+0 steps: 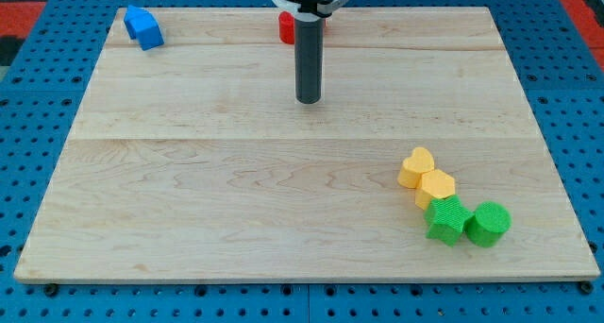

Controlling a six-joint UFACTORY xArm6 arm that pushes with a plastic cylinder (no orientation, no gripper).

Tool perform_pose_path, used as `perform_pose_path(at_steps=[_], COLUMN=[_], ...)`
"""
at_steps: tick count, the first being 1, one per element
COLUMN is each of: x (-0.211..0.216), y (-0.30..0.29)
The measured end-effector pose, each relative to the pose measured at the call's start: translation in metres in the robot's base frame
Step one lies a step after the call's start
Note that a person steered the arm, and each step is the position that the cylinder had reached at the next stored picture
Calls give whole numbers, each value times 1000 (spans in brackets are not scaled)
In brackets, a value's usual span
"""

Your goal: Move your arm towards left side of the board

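- My tip (309, 100) rests on the wooden board (236, 191), in the far half, a little right of the middle line.
- No hand on this arm, only a straight dark rod (309, 63); it has nothing to open or close and it holds nothing.
- My tip touches no block. The closest is a red block (286, 26) just behind the rod at the far edge, partly hidden by the rod's mount, so I cannot tell its shape.
- Two blue blocks, angular chunky pieces, sit in the far left corner, well apart from my tip, to its left and farther back.
- The left side of the board carries only those two blue blocks; my tip stands well to the right of them.
- Cluster of four in the near right part, well apart from my tip:
- yellow heart-like block (415, 166), farthest of the group;
- yellow hexagon block (436, 187), touching it on the near right;
- green star-like block (447, 219), touching the hexagon's near side;
- green cylinder (488, 223), just beside the star on its right, touching or nearly so.
- Blue pegboard table (28, 106) with rows of holes surrounds the board.
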State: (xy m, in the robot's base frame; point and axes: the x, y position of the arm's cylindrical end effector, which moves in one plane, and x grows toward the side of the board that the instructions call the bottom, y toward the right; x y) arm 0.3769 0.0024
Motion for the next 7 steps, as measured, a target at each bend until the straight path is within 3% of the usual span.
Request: perform_pose_path(at_steps=[5, 6, 7], x=[0, 0, -2], y=[-26, -44, -112])
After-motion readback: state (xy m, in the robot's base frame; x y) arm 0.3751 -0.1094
